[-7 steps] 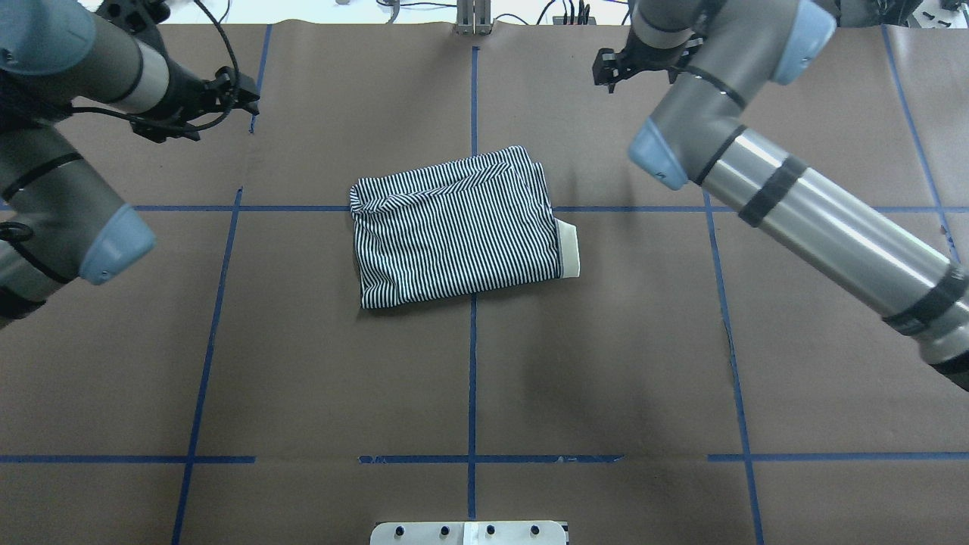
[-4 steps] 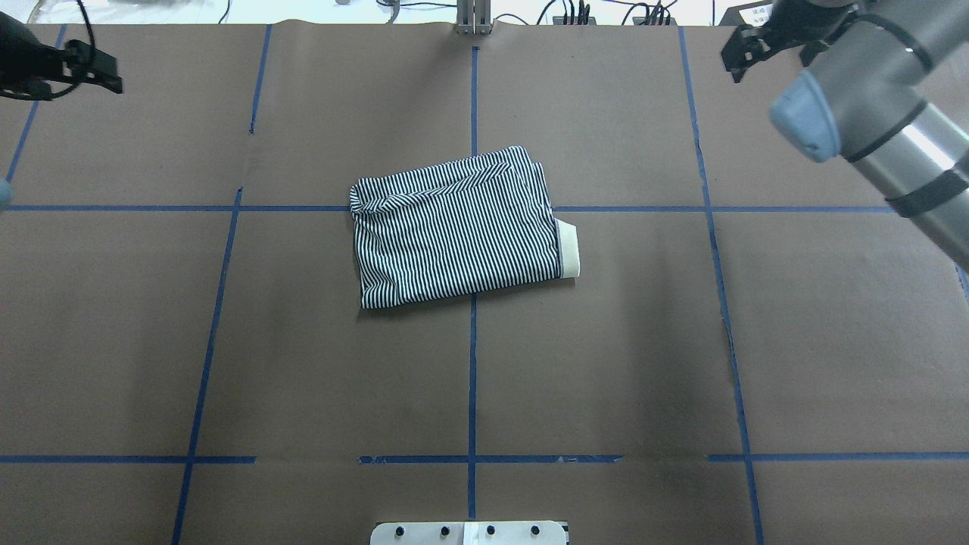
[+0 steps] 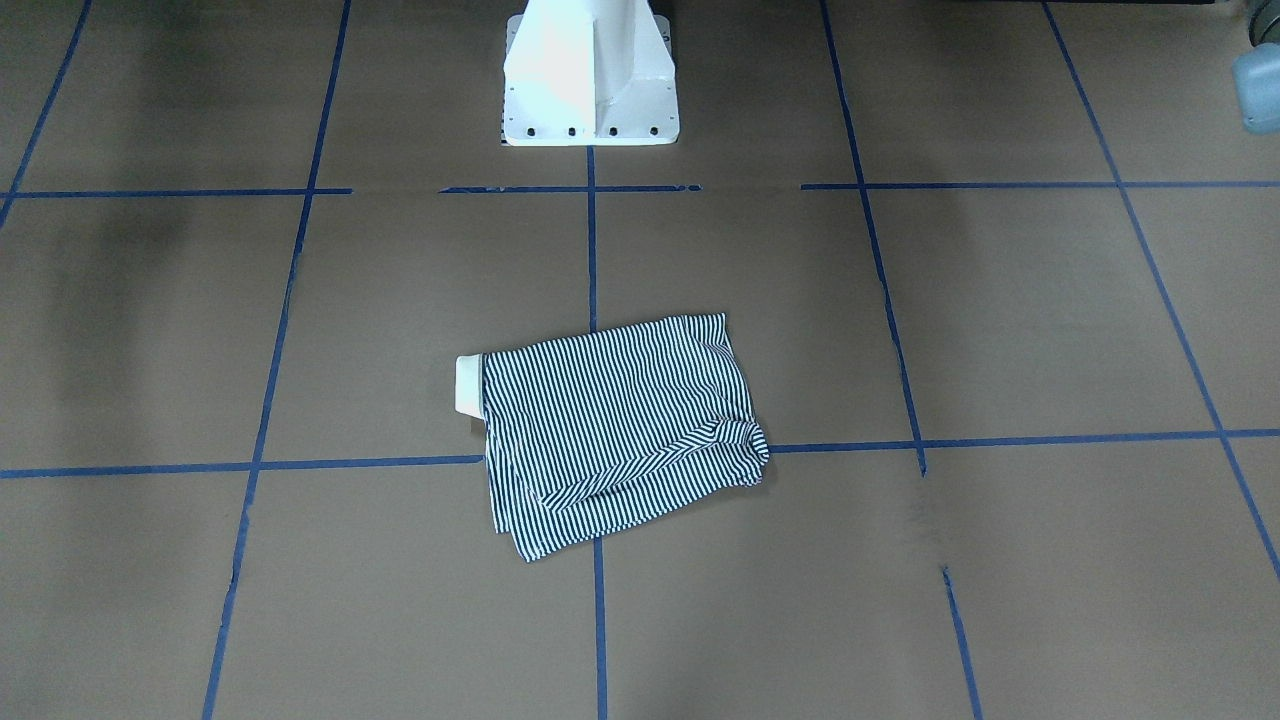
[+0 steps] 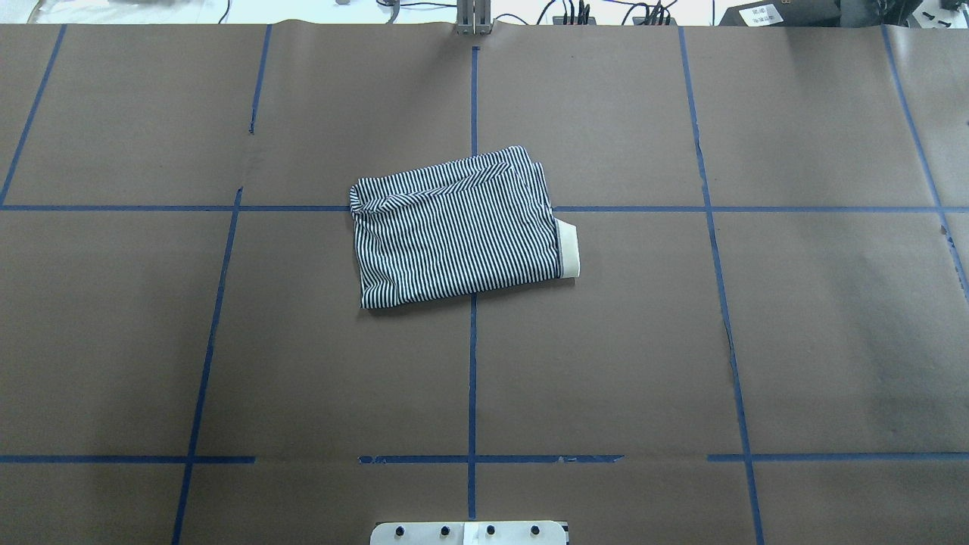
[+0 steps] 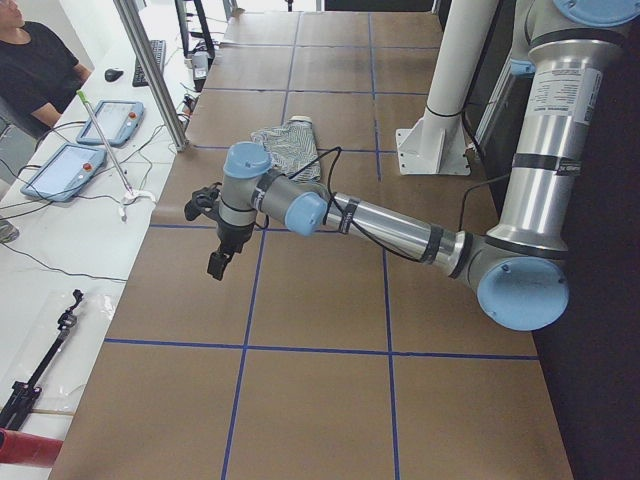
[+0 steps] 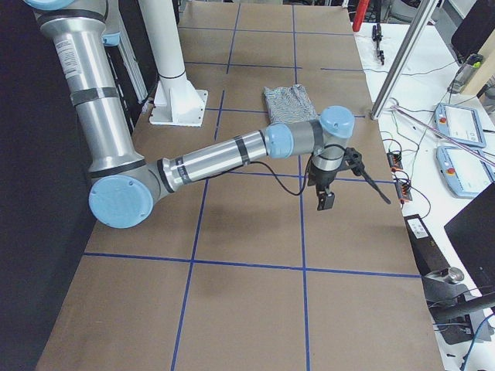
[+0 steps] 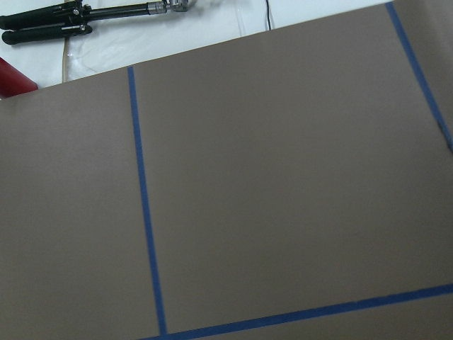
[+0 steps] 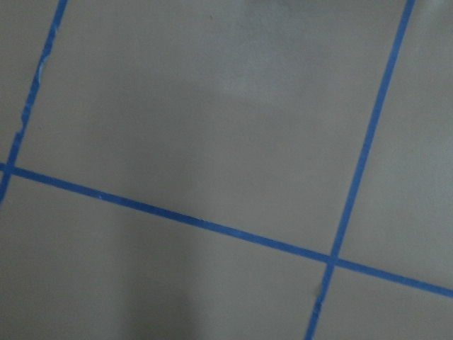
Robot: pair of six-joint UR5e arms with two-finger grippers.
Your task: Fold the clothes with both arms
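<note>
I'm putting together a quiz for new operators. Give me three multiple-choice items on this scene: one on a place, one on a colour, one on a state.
1. Where does the striped shirt lie?
A. over a crossing of blue tape lines near the middle of the table
B. in a corner of the table
C. hanging off the table's edge

2. What colour is the collar poking out at its side?
A. red
B. cream
C. green

3. What state is the shirt in?
A. spread out flat
B. lifted off the table
C. folded, lying free

Answers:
1 A: in the overhead view two tape lines run under it.
2 B: plain cream beside the stripes.
3 C: the left gripper and right gripper hang over bare table away from it.
</note>
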